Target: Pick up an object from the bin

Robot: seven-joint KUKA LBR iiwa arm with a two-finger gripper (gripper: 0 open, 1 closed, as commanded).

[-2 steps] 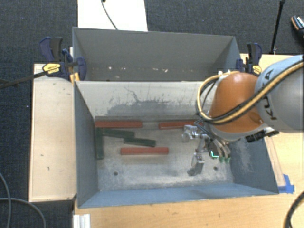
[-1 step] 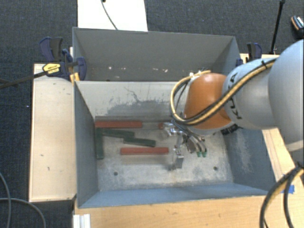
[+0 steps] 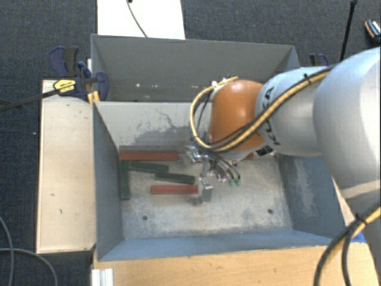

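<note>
**Gripper Station at Right End of Near Red-Brown Bar**

1. Bin. The grey metal bin (image 3: 196,241) carries all loose parts on its floor. The strip of floor along the near wall is bare, as is the floor towards the right wall.

2. Gripper. The gripper (image 3: 203,193) is low over the floor, roughly midway between the left and right walls. Its tip stands at the right end of the near red-brown bar (image 3: 171,189). The spread of the gripper cannot be determined, as its metal parts overlap from this angle. No part is seen clamped in it. Whether the tip touches the bar cannot be determined.

3. Task part. The near red-brown bar is a flat, straight stick. It lies parallel to the near wall, left of the gripper and nearer to the viewer than all other parts.

4. Adjacent parts. Just beyond this bar lies a short dark green bar (image 3: 177,178), slightly tilted, with its right end close to the gripper. Beyond and to the left lies another dark green bar (image 3: 147,167). A third dark green bar (image 3: 124,182) runs along the foot of the left wall, pointing from near to far.

5. Far parts. A second red-brown bar (image 3: 149,155) lies nearest the far wall, parallel to it.

6. Robot. The orange cover (image 3: 233,113) sits above the gripper. The white arm (image 3: 333,109) enters over the right wall, with a yellow-and-black cable (image 3: 280,94) along it.
</note>
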